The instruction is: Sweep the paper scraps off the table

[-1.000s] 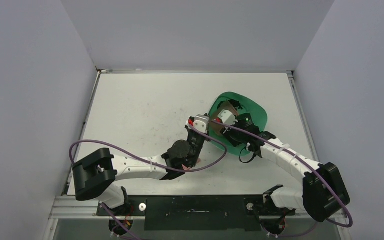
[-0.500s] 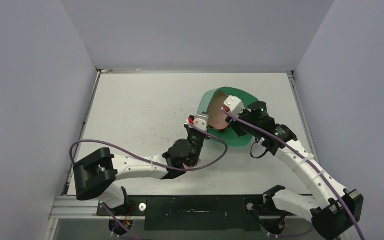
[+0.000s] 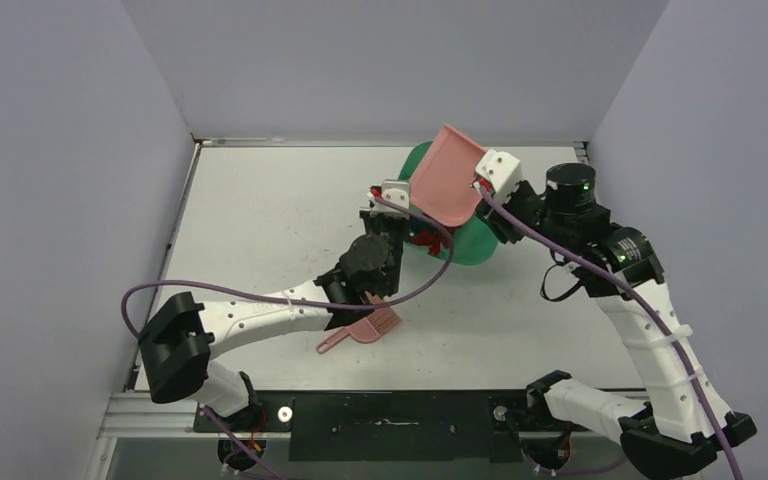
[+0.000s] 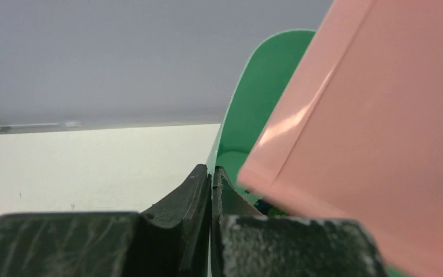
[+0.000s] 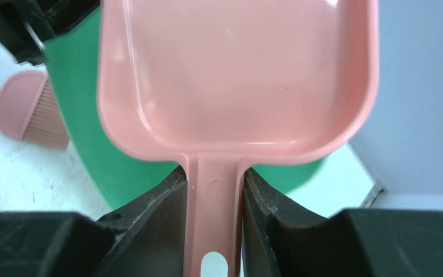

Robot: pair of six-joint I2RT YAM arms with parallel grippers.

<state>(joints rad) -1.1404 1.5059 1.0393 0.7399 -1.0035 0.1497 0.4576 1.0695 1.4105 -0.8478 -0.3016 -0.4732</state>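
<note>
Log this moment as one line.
left tool: shut on green bin rim | right tool: holds dustpan over bin | brush: on table

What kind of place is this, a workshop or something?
Probably a robotics test bench: two robot arms bolted to a white table boxed in by plain grey walls, with a pink dustpan, brush and green bin as props.
</note>
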